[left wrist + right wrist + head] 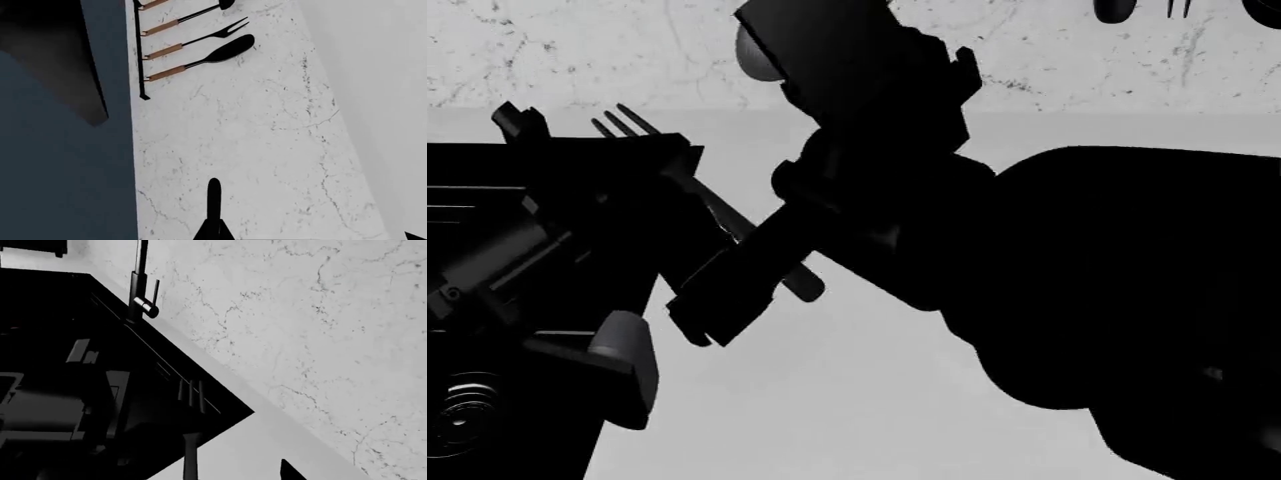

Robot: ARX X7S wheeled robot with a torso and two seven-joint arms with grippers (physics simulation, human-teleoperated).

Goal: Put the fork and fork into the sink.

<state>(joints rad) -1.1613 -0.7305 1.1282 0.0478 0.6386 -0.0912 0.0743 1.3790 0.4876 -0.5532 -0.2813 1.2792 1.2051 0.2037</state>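
Apparently the right gripper (727, 290) pinched one fork (190, 395) by its handle, tines out over the sink (67, 315) corner, ready to drop it in; whether the left gripper (594, 150) was pinching anything could not be told.

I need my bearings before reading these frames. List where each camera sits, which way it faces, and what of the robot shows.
Head view: on the robot's head, looking forward and down at the counter and the sink; a dark arm fills most of it.
Left wrist view: on the left arm, facing the marble wall and hanging utensils; one fingertip shows.
Right wrist view: on the right arm, facing the sink and faucet; a fingertip shows.
Shared: the head and right wrist views both show the fork and the sink.
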